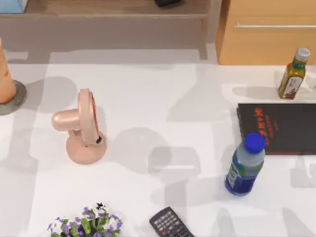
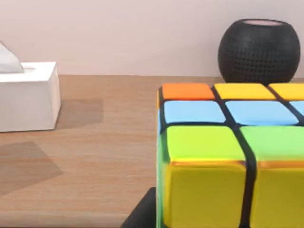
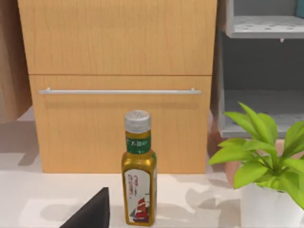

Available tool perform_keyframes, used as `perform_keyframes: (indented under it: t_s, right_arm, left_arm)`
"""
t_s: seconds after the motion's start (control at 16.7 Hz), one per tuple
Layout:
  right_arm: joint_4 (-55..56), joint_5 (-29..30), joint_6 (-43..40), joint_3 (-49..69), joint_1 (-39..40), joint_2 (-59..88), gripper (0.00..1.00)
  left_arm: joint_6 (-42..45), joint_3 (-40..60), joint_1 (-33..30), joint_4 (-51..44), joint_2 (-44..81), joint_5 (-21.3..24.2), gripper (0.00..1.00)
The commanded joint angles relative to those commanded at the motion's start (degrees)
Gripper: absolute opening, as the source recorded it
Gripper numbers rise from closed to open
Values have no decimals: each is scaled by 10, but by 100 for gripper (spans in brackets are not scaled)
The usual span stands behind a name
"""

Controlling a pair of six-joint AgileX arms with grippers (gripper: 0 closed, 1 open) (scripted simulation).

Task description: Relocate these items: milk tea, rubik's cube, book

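The rubik's cube (image 2: 223,156) looms close in the left wrist view, over a wooden shelf (image 2: 95,156), with orange, yellow, blue and green squares. A dark piece of my left gripper (image 2: 142,213) pokes out beside its lower edge; its grip is hidden. The milk tea (image 1: 5,74), a peach-orange cup, stands on a grey coaster (image 1: 17,96) at the table's far left. A blue corner (image 1: 12,5) shows on the shelf's left end; I cannot tell whether it is the book. A dark wedge of my right gripper (image 3: 90,211) points toward the wooden cabinet (image 3: 118,47).
On the table stand a pink fan (image 1: 81,126), a blue-capped bottle (image 1: 244,165), a flat black book with red characters (image 1: 279,128), a yellow-brown bottle (image 1: 294,74), a remote (image 1: 170,224) and flowers (image 1: 86,224). A tissue box (image 2: 26,97) and black round speaker (image 2: 259,50) share the shelf. A potted plant (image 3: 266,161) stands right.
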Motion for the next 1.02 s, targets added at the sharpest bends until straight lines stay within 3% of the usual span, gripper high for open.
perform_keyframes:
  t_s: [0.48, 1.02]
  right_arm:
    - [0, 0, 0, 0, 0, 0, 100]
    - [0, 0, 0, 0, 0, 0, 100]
  left_arm:
    - [11, -2, 3, 9, 7, -2, 0]
    - [23, 158, -16, -2, 137, -17, 0]
